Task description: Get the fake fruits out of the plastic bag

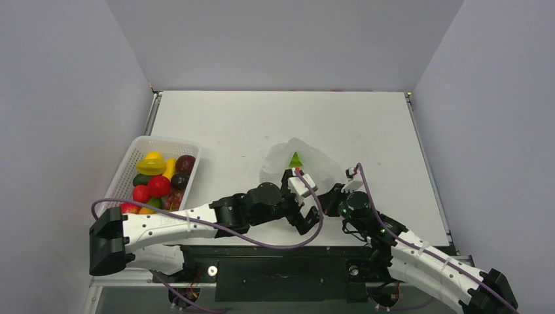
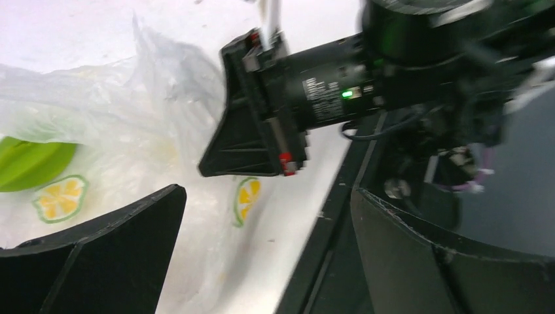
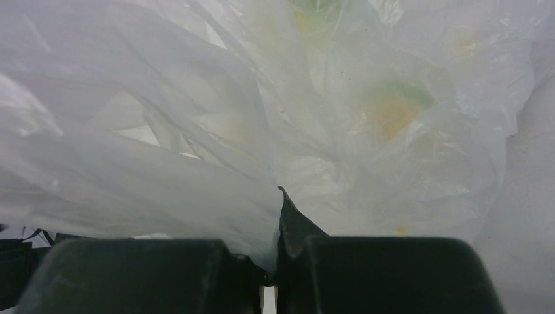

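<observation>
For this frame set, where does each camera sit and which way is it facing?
Top external: above and behind the bases, looking down at the table; shows left arm, right arm, basket of fake fruits, plastic bag.
Left wrist: on the left arm, looking past its open left tool across the bag at the right arm.
Right wrist: on the right arm, facing the bag film its shut right tool pinches.
Shared: the bag appears in all three.

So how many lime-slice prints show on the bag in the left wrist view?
2. One lime print lies at the left, just under a green patch; the other is mid-frame, to its right. The bag's folds may hide more.
</observation>
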Motion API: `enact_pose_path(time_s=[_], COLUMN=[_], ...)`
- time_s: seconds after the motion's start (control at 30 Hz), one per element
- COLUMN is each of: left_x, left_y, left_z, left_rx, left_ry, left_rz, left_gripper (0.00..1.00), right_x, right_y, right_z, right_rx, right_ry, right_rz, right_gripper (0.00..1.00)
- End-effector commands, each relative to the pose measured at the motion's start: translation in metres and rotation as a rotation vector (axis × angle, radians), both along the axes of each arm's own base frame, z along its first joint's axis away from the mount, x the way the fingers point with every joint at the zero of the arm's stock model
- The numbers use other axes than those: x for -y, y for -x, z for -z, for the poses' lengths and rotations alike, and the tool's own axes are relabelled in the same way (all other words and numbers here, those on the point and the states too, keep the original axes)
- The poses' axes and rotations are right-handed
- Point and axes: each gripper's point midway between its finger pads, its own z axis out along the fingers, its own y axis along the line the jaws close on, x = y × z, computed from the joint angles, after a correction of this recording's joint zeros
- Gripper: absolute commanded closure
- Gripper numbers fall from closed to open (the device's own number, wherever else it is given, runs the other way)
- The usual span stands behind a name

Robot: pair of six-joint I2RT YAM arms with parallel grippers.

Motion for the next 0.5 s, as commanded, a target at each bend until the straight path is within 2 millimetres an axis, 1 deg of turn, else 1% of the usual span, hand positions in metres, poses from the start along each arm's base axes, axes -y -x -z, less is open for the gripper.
enact_pose_path(time_s=[0.0,0.03,0.07,0.1,0.13,0.17,0.2,0.23,0.3,0.33,0.37,0.4,0.43,0.47], left_x=[0.011,0.01,0.011,0.004,0.002,-0.01,-0.018,-0.023,-0.024,-0.02,-0.021,-0.017,-0.023,-0.025], left_y=[-0.039,-0.045,-0.05,-0.061,-0.069,-0.081,-0.092,-0.095,-0.102,-0.101,-0.108,-0.107,-0.115,-0.121], left_z=[-0.03,-0.028,-0.021,-0.017,-0.013,-0.009,-0.008,-0.002,0.002,0.008,0.01,0.018,0.024,0.032], left_rx=[0.164,0.161,0.149,0.119,0.092,0.03,0.008,-0.066,-0.147,-0.188,-0.249,-0.314,-0.398,-0.464], left_ry=[0.028,0.025,0.013,0.012,0.01,0.025,0.032,0.058,0.108,0.116,0.154,0.153,0.188,0.202], left_rz=[-0.145,-0.182,-0.213,-0.31,-0.377,-0.511,-0.608,-0.667,-0.72,-0.704,-0.728,-0.708,-0.76,-0.77], left_gripper=[0.04,0.04,0.04,0.04,0.05,0.05,0.05,0.05,0.05,0.05,0.06,0.08,0.11,0.12], right_x=[-0.001,0.001,0.001,0.002,0.003,0.004,0.004,0.005,0.005,0.004,0.003,0.002,0.002,0.001], right_y=[-0.011,-0.011,-0.011,-0.011,-0.011,-0.012,-0.012,-0.013,-0.013,-0.014,-0.014,-0.014,-0.014,-0.015], right_z=[-0.043,-0.045,-0.048,-0.049,-0.051,-0.051,-0.05,-0.051,-0.05,-0.05,-0.051,-0.051,-0.05,-0.051], right_rx=[0.082,0.084,0.09,0.095,0.098,0.101,0.1,0.101,0.101,0.101,0.102,0.104,0.102,0.102], right_ry=[-0.051,-0.047,-0.048,-0.047,-0.047,-0.043,-0.041,-0.041,-0.044,-0.047,-0.052,-0.052,-0.047,-0.046], right_rz=[0.037,0.042,0.042,0.044,0.048,0.053,0.055,0.062,0.064,0.062,0.059,0.057,0.054,0.053], right_gripper=[1.0,1.0,1.0,1.0,1.0,1.0,1.0,1.0,1.0,1.0,1.0,1.0,1.0,1.0])
